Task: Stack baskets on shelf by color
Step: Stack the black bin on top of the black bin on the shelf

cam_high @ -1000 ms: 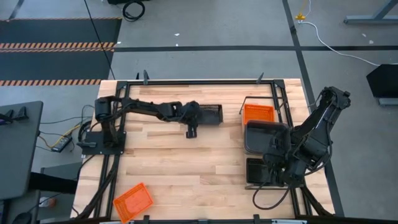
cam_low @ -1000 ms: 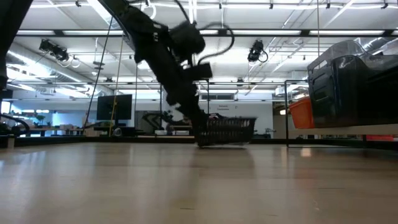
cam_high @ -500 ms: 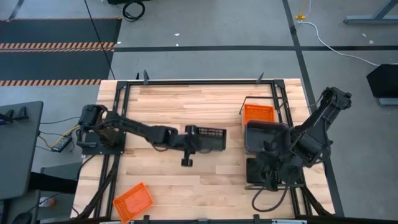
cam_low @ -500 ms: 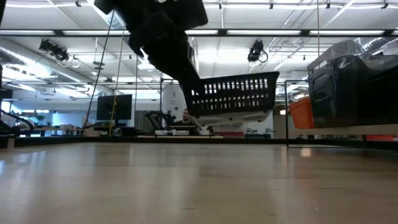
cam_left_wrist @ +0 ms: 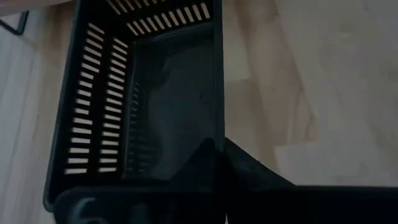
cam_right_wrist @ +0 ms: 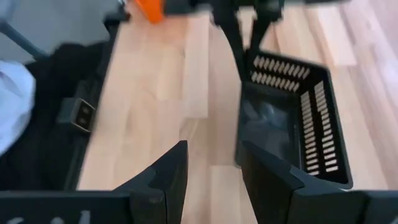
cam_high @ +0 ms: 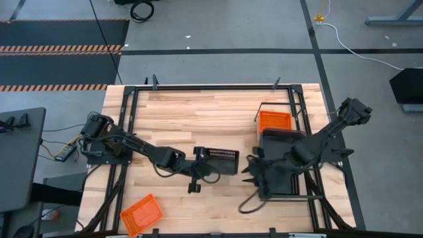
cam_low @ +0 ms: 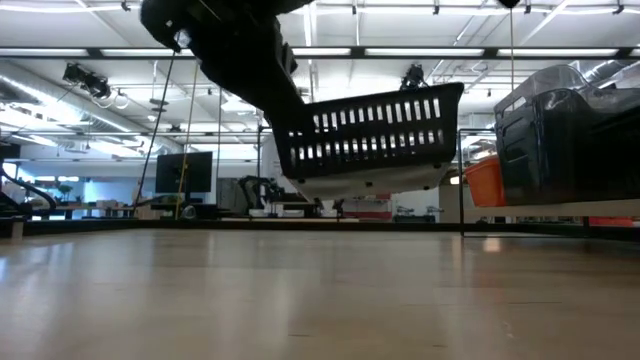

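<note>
My left gripper (cam_high: 200, 162) is shut on a black slatted basket (cam_high: 223, 160) and carries it above the middle of the table; the low view shows this basket (cam_low: 370, 135) in the air and tilted. My right gripper (cam_high: 253, 170) is open, just right of the basket, its fingers pointing toward it. In the right wrist view my right gripper (cam_right_wrist: 214, 180) faces the basket (cam_right_wrist: 292, 118) across a gap. On the shelf (cam_low: 540, 208) at the right stand an orange basket (cam_high: 274, 120), a dark grey basket (cam_high: 281, 140) and a black basket (cam_high: 287, 184), the last partly under my right arm. My left gripper holds the slatted basket by the rim of one side wall (cam_left_wrist: 217, 140), near the end closest to the arm. One finger (cam_left_wrist: 198, 165) is inside the basket and one (cam_left_wrist: 252, 171) is outside. The basket is lifted clear of the table, its far end tipped up.
Another orange basket (cam_high: 141, 213) lies near the table's near left corner. The dark frame rails (cam_high: 125, 132) run along the table's left side and along its far edge. Bare tabletop (cam_high: 198, 116) lies between the two arms on the far side.
My left gripper has lifted the black slatted basket off the table near the far edge and carried it toward the near edge, the basket now clear and tilted. My right arm has swung from over the shelf's near end toward the table's left, up to the basket.
</note>
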